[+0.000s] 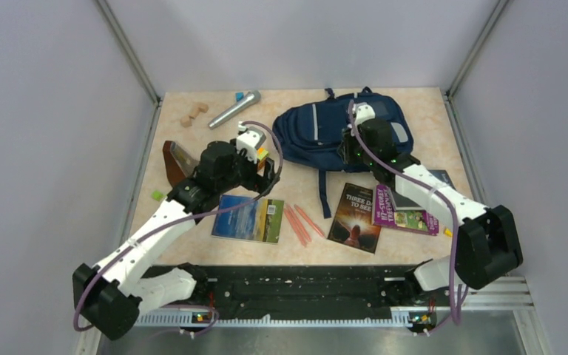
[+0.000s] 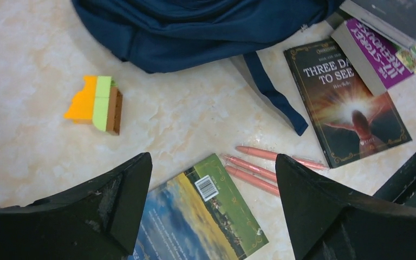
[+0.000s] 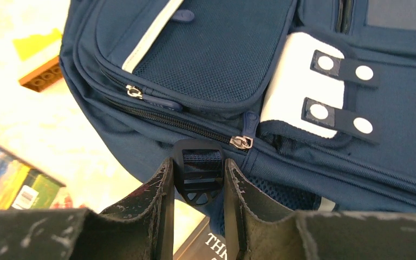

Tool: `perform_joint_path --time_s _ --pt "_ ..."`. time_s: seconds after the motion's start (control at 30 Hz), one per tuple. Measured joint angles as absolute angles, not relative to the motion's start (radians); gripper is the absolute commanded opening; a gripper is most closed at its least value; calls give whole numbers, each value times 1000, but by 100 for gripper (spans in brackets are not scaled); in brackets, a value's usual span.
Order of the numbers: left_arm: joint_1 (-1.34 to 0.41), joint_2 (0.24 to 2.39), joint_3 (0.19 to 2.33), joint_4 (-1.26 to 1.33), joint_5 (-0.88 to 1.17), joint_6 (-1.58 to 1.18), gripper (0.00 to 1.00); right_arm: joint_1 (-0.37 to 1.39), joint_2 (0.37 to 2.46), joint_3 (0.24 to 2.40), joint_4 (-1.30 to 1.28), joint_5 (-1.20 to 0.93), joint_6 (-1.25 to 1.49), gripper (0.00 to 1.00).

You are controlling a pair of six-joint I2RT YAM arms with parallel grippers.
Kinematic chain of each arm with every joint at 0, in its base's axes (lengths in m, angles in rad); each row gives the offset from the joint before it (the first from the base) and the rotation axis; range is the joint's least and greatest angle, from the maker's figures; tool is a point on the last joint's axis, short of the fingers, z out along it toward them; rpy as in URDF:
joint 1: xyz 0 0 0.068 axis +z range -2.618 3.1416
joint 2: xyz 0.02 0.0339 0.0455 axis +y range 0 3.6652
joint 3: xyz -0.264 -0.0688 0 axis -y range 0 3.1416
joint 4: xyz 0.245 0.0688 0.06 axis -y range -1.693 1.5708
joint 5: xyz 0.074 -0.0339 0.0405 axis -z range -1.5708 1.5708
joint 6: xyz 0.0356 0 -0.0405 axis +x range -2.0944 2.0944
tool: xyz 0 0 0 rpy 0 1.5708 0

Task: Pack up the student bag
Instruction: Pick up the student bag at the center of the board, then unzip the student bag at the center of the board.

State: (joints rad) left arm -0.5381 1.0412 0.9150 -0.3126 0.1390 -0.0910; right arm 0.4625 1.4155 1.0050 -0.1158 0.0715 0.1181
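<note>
Scuffed right gripper [image 3: 197, 162] pinches plastic buckle [image 3: 197, 181] on student bag [image 3: 222, 59]

The bag [image 3: 401, 92] shows matt navy cloth, a mesh pocket [image 3: 211, 65] and a bright metal zip pull [image 3: 243, 142]; black plastic buckle [image 3: 197, 179]; scuffed matt right tool [image 3: 198, 160]; glossy paperback [image 2: 352, 114]; polished marbled worktop [image 2: 195, 119].

overhead, wrist close-ups; shared student bag [image 1: 310, 133]

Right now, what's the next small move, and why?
Probably move the open left end effector to the zipper pull: the bag looks zipped shut, and the right end effector pinches its buckle.
</note>
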Motion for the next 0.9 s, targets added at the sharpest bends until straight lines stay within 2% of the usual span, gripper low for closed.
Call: perform_joint_path --time_s 0.3,0.47,0.63,0.9 --pt "-575 1202 918 -109 277 91 91 463 1308 992 -120 -3 127 0" --pt "-577 1389 1004 -15 294 176 91 463 1243 931 -117 -28 135 0" --pt "-577 1568 1137 -4 335 279 92 463 1195 870 -125 -57 152 0" --pt "-577 1653 1216 -81 485 376 91 463 1129 844 -148 -50 157 0"
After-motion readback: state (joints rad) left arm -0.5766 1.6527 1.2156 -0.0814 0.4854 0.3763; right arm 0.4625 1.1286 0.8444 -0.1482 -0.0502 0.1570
